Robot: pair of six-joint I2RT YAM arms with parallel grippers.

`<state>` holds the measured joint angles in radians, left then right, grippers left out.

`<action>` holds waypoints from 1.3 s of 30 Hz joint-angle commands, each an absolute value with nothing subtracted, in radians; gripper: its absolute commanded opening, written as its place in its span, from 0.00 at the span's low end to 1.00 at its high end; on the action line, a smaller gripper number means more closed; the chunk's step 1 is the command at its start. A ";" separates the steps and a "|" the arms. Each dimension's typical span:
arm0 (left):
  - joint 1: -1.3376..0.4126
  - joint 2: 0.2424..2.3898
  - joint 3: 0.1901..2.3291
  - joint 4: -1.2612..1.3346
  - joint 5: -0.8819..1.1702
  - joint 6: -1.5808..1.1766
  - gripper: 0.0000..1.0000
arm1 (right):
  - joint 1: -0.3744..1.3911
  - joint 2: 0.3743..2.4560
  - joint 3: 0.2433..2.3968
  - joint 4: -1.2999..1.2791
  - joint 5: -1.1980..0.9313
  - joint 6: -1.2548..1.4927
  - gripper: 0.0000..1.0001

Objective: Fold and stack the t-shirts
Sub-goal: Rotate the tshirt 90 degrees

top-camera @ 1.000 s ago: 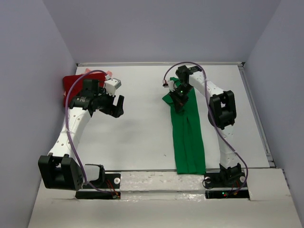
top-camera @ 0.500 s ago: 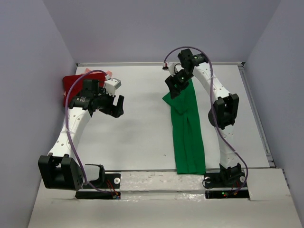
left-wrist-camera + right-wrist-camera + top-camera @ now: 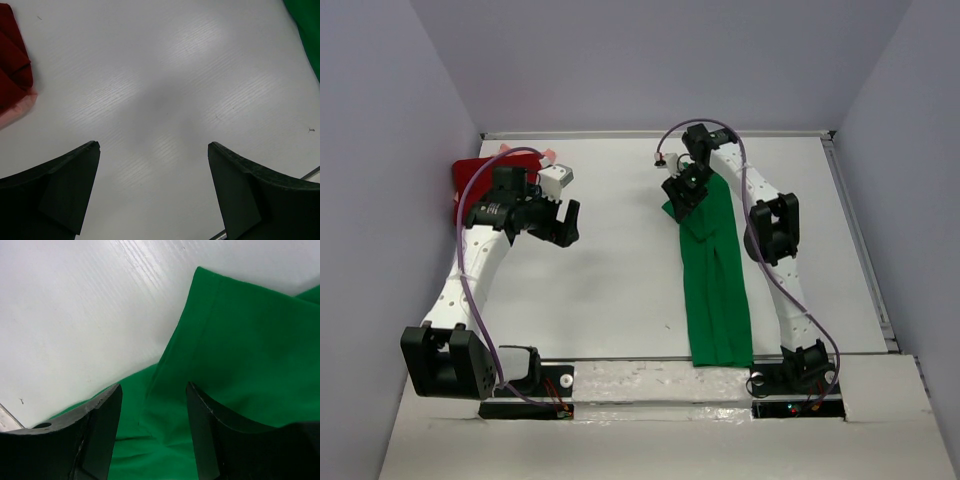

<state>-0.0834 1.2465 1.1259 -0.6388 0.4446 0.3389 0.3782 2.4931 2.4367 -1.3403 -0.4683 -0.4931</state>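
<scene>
A white table (image 3: 610, 270) sits boxed in by pale lilac walls (image 3: 380, 150). On its right half lies the green t-shirt (image 3: 717, 290), folded into a long narrow strip that runs from the near edge toward the far side, with a crease down its length. Its far end is partly covered from above by the right gripper (image 3: 682, 192). The wrist view there shows a top layer with a stitched hem lying over more green cloth. That gripper hangs just over this end, its fingers (image 3: 100, 435) parted, with the cloth lying slack in the gap and nothing pinched.

At the far left corner lies the dark red t-shirt (image 3: 468, 182), folded. The left arm hides part of it. Of the pale pink t-shirt (image 3: 20, 107) only a sliver peeks out at its edge. The left gripper (image 3: 565, 225) hovers over bare table, near the red shirt and well apart from the green one, jaws spread wide and empty.
</scene>
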 commanded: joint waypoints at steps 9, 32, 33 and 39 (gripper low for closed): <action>-0.078 1.273 1.138 -0.630 0.462 0.344 0.99 | 0.446 2.500 2.454 -1.298 -0.491 -0.529 0.59; -0.080 1.299 1.135 -0.617 0.465 0.347 0.99 | 0.474 2.497 2.416 -0.994 -0.284 -0.505 0.60; -0.080 1.301 1.137 -0.615 0.463 0.347 0.99 | 0.474 2.500 2.407 -0.989 -0.278 -0.508 0.60; -0.080 1.310 1.135 -0.615 0.465 0.348 0.99 | 0.474 2.516 2.376 -0.954 -0.232 -0.518 0.59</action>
<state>-0.0830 1.3109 1.1259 -0.6277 0.4454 0.3393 0.4660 2.5271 2.3787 -1.0080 -0.2714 -0.5014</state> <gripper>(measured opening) 0.989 0.595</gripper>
